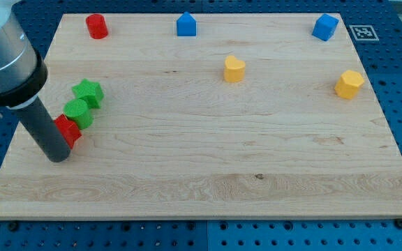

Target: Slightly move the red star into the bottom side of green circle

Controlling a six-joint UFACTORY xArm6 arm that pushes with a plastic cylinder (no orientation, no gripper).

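The red star (69, 130) lies near the view's left edge of the wooden board (208, 174). It touches the green circle (77, 112) from below and slightly left. A green star (88, 93) sits just above and right of the green circle, touching it. My tip (59, 157) rests on the board just below and left of the red star, with the dark rod against the star's left side and partly hiding it.
A red cylinder (97, 26) stands at the top left. A blue house-shaped block (186, 24) is at the top middle and a blue cube (324, 27) at the top right. A yellow heart (234, 69) and a yellow hexagon (349, 84) lie right of centre.
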